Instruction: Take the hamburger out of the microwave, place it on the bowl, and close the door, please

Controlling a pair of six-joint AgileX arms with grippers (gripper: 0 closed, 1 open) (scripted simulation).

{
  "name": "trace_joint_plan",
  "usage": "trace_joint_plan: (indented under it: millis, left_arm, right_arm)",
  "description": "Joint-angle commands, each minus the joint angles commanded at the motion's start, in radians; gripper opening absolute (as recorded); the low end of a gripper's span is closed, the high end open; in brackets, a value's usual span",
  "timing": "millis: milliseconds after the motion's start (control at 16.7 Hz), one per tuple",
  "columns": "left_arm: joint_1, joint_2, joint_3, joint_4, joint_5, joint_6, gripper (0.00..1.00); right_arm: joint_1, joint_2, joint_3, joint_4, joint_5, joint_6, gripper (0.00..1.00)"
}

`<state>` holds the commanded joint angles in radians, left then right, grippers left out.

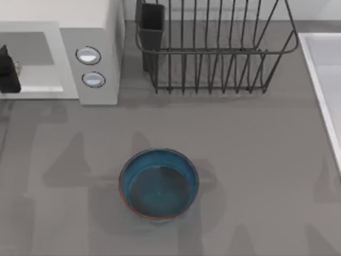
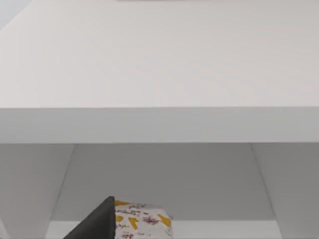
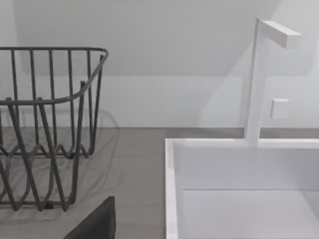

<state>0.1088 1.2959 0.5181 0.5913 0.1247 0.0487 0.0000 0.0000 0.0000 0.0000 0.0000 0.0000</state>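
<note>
Grey desk [image 1: 256, 160], white microwave [image 1: 96, 53] at its left, blue bowl [image 1: 159, 184] centre: left gripper [image 1: 8, 69] at the cavity mouth, spread or pinching can't tell, hamburger [image 2: 142, 221] inside; retrieval step, next a clean grasp.

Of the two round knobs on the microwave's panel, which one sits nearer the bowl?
The lower knob in the top view; the other knob sits above it, farther from the bowl on the table.
</note>
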Motion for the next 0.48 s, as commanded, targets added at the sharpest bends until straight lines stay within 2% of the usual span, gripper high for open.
trace_joint_plan:
  millis: [480]
  left_arm:
    - [0.065, 0.773, 0.308, 0.352, 0.074, 0.029, 1.00]
  right_arm:
    - [0.000, 0.000, 0.000, 0.000, 0.000, 0.000, 1.00]
